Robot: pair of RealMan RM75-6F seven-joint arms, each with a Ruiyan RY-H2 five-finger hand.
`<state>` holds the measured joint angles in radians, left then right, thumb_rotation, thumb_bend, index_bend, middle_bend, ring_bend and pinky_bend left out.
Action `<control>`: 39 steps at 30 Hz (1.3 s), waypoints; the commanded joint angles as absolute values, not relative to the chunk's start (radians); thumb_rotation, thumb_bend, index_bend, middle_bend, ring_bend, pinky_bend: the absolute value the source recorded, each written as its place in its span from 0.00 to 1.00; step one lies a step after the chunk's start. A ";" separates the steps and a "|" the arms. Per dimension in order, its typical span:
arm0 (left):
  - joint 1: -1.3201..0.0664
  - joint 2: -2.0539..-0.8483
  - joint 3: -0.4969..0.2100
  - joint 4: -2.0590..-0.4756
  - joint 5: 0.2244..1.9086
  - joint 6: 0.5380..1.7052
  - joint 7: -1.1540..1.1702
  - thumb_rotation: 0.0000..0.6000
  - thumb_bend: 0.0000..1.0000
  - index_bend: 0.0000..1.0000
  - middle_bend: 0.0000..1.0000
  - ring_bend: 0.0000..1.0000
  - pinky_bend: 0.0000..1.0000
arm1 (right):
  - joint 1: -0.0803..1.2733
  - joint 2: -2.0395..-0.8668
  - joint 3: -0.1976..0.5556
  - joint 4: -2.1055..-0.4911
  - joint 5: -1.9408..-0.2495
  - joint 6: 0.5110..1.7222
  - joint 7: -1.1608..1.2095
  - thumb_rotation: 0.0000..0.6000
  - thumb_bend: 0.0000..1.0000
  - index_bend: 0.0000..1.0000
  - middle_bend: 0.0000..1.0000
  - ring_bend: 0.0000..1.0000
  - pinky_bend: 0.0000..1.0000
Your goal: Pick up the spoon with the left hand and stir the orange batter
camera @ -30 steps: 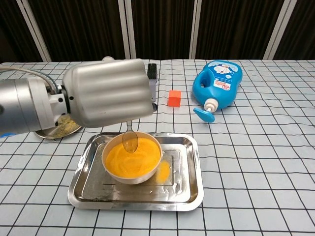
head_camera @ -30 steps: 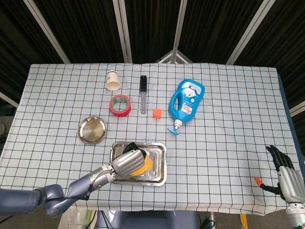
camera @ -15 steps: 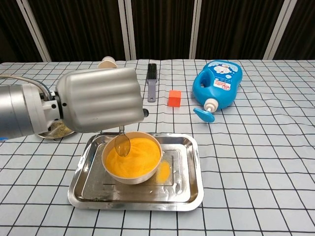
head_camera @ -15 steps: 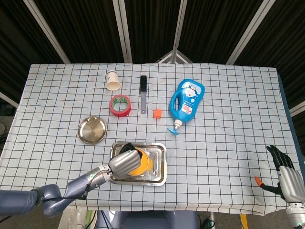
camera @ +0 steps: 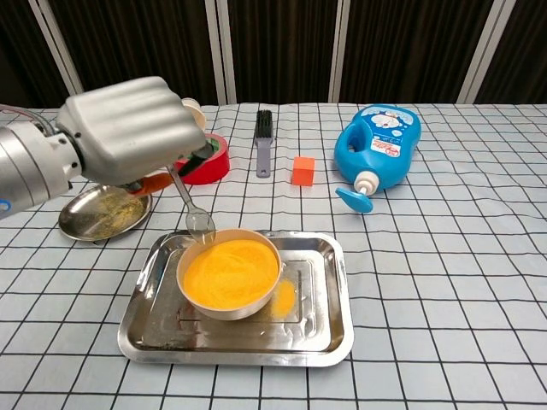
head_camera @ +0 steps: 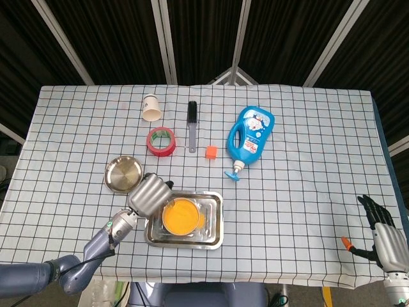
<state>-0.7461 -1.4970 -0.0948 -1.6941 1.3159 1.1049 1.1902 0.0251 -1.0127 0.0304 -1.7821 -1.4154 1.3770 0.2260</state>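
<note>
A white cloth with a black grid [head_camera: 307,192] is covering the table, and dark slatted panels with pale posts [camera: 218,51] are closing in the room behind it. Near the front edge a steel tray [camera: 329,329] is holding a white bowl [camera: 229,309] of orange batter [camera: 231,272]. The left hand [camera: 128,128] is hovering just left of the bowl, fingers curled round the spoon [camera: 192,213], whose tip is sitting at the bowl's left rim. Behind the tray are lying a round metal dish [head_camera: 123,174], red tape roll [head_camera: 161,141], paper cup [head_camera: 151,107], black brush [head_camera: 192,125], orange cube [head_camera: 211,152] and blue bottle [head_camera: 250,137]. Far right of the tray, the right hand [head_camera: 383,233] is resting empty, fingers loosely spread.
</note>
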 commanded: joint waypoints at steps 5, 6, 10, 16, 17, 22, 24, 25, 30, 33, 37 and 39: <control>-0.688 -1.482 -0.151 -1.638 1.173 1.171 1.094 1.00 0.71 0.80 1.00 1.00 1.00 | 0.027 -1.011 0.029 -1.786 -1.412 1.369 0.225 1.00 0.31 0.00 0.00 0.00 0.00; -0.685 -1.481 -0.152 -1.631 1.164 1.173 1.089 1.00 0.71 0.80 1.00 1.00 1.00 | 0.027 -1.011 0.029 -1.786 -1.411 1.368 0.224 1.00 0.31 0.00 0.00 0.00 0.00; -0.674 -1.479 -0.149 -1.595 1.129 1.178 1.072 1.00 0.71 0.80 1.00 1.00 1.00 | 0.028 -1.010 0.029 -1.788 -1.409 1.366 0.223 1.00 0.31 0.00 0.00 0.00 0.00; -0.651 -1.519 -0.159 -1.535 1.058 1.196 1.011 1.00 0.70 0.80 1.00 1.00 1.00 | 0.029 -1.010 0.029 -1.791 -1.405 1.362 0.220 1.00 0.31 0.00 0.00 0.00 0.00; -0.646 -1.532 -0.170 -1.529 1.027 1.200 0.998 1.00 0.70 0.80 1.00 1.00 1.00 | 0.029 -1.010 0.029 -1.792 -1.402 1.360 0.221 1.00 0.31 0.00 0.00 0.00 0.00; -0.641 -1.579 -0.205 -1.493 0.894 1.206 0.998 1.00 0.68 0.79 1.00 1.00 1.00 | 0.029 -1.006 0.030 -1.797 -1.394 1.354 0.231 1.00 0.31 0.00 0.00 0.00 0.00; -0.644 -1.593 -0.203 -1.468 0.868 1.206 1.005 1.00 0.66 0.79 1.00 1.00 1.00 | 0.030 -1.004 0.030 -1.798 -1.393 1.352 0.233 1.00 0.31 0.00 0.00 0.00 0.00; -0.644 -1.600 -0.201 -1.455 0.862 1.208 1.005 1.00 0.66 0.79 1.00 1.00 1.00 | 0.030 -1.004 0.030 -1.798 -1.393 1.352 0.233 1.00 0.31 0.00 0.00 0.00 0.00; -0.645 -1.623 -0.202 -1.409 0.842 1.208 0.980 1.00 0.64 0.78 1.00 1.00 1.00 | 0.031 -1.004 0.030 -1.799 -1.392 1.348 0.233 1.00 0.31 0.00 0.00 0.00 0.00; -0.643 -1.641 -0.220 -1.385 0.811 1.199 0.940 1.00 0.64 0.78 1.00 1.00 1.00 | 0.031 -1.004 0.030 -1.800 -1.392 1.349 0.232 1.00 0.31 0.00 0.00 0.00 0.00; -0.643 -1.661 -0.224 -1.339 0.784 1.191 0.918 1.00 0.59 0.75 1.00 1.00 1.00 | 0.030 -1.005 0.030 -1.800 -1.391 1.349 0.230 1.00 0.31 0.00 0.00 0.00 0.00; -0.642 -1.667 -0.223 -1.322 0.779 1.186 0.906 1.00 0.54 0.72 1.00 1.00 1.00 | 0.030 -1.004 0.030 -1.800 -1.390 1.349 0.229 1.00 0.31 0.00 0.00 0.00 0.00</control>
<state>-0.6426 -1.6595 -0.2222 -1.3338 0.7854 1.1910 0.9167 0.0305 -1.0043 0.0303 -1.8003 -1.3902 1.3490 0.2295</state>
